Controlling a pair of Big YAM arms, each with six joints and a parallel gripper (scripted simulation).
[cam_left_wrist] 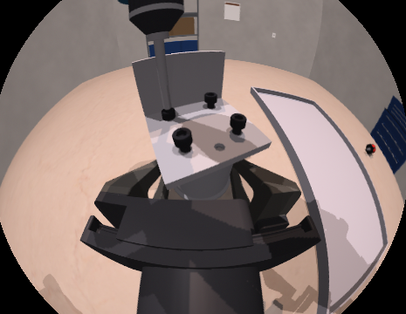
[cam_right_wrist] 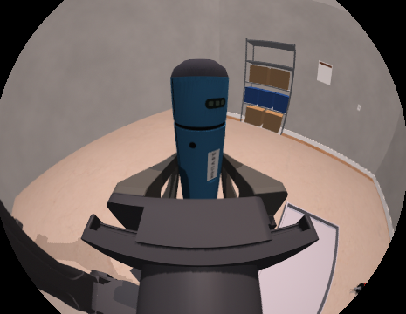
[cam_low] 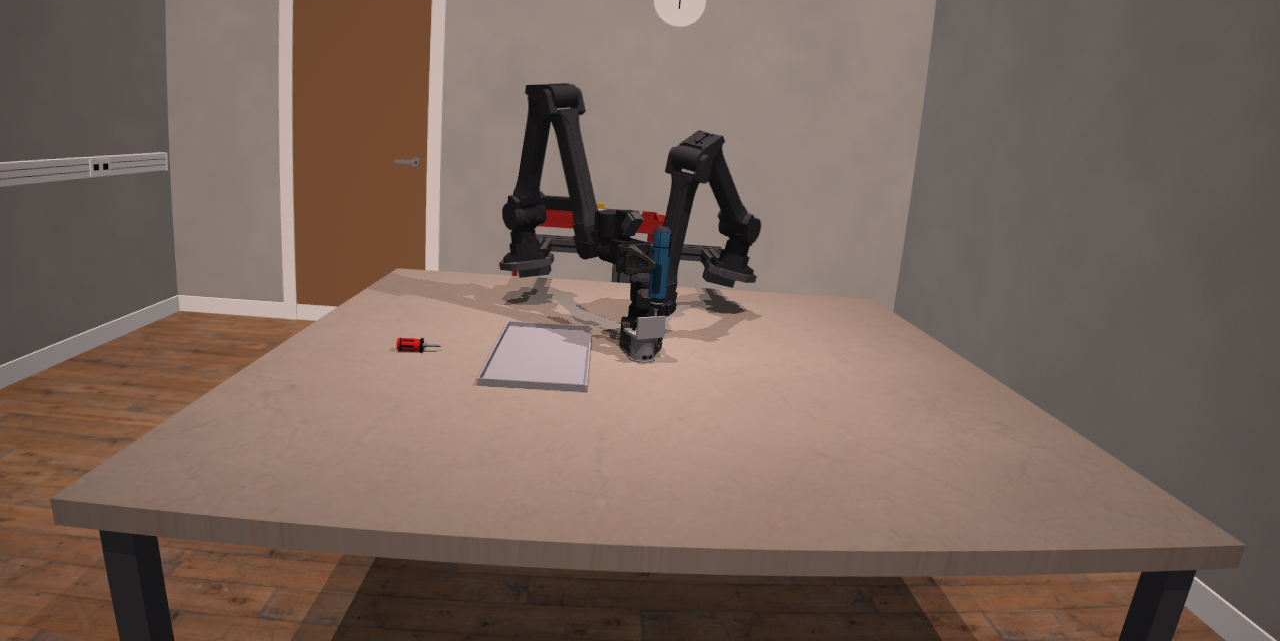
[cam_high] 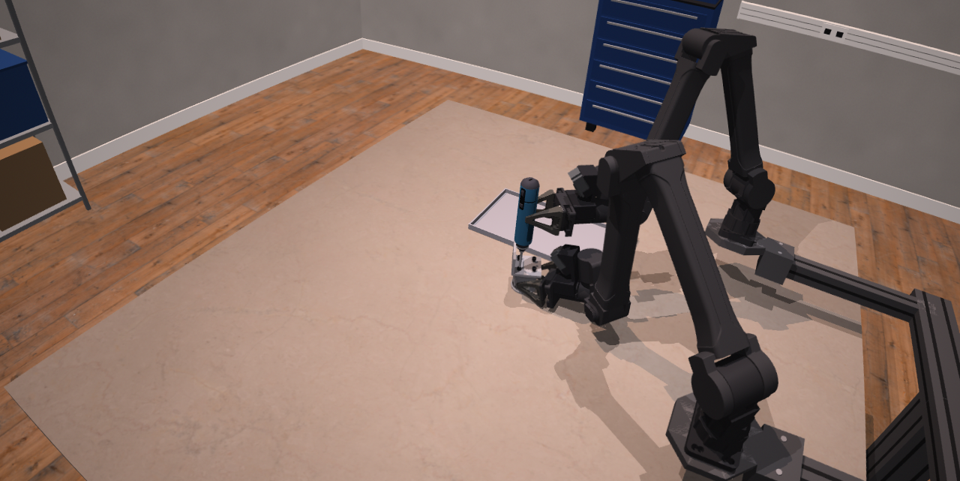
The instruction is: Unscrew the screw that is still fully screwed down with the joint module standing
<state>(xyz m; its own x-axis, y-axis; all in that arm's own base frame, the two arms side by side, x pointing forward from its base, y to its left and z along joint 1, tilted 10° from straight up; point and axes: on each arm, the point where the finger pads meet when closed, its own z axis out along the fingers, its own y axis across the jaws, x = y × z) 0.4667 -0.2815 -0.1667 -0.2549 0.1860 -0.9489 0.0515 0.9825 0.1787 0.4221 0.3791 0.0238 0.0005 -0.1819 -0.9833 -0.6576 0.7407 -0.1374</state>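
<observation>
The joint module (cam_left_wrist: 203, 182) (cam_low: 642, 350) stands upright with the bracket (cam_left_wrist: 191, 163) (cam_low: 650, 327) on top. My left gripper (cam_left_wrist: 200, 158) is shut on the module, one finger on each side. My right gripper (cam_right_wrist: 200, 158) (cam_high: 529, 209) is shut on the electric screwdriver (cam_right_wrist: 200, 102) (cam_high: 526, 199) (cam_low: 660, 265), held upright. Its bit meets the low screw (cam_left_wrist: 168, 114) near the bracket's upright flange; whether it sits in the socket is hidden. Three other screws (cam_left_wrist: 182, 139) (cam_left_wrist: 210, 99) (cam_left_wrist: 237, 122) stand raised. One hole (cam_left_wrist: 219, 146) has no screw.
A shallow tray (cam_low: 541, 355) (cam_left_wrist: 325, 153) (cam_right_wrist: 299, 279) lies close beside the module. A red screwdriver (cam_low: 409, 344) (cam_left_wrist: 371, 149) lies beyond the tray. My right arm reaches in above my left gripper, so the two grippers are close together.
</observation>
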